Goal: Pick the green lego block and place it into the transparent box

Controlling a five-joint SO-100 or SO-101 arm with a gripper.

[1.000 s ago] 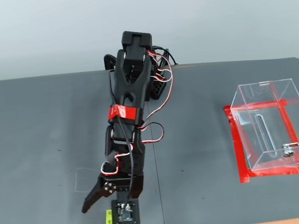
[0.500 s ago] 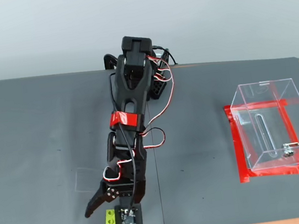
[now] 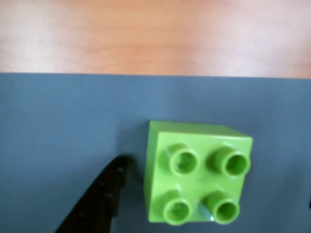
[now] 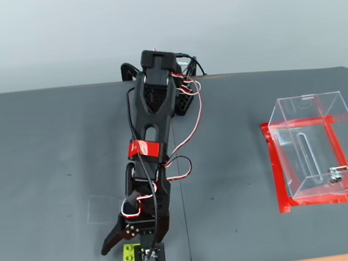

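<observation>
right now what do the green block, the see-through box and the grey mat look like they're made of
Green lego block: looks like glossy moulded plastic, with sheen on its studs. Transparent box: probably clear acrylic, rigid see-through walls, with a small metal-looking latch. Grey mat: matte, finely textured, perhaps rubber or fabric.

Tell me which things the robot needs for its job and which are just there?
Needed:
- green lego block, between the open jaws
- transparent box, off to the right in the fixed view
- gripper

Just there:
- grey mat
- red tape around the box
- wooden table
</observation>
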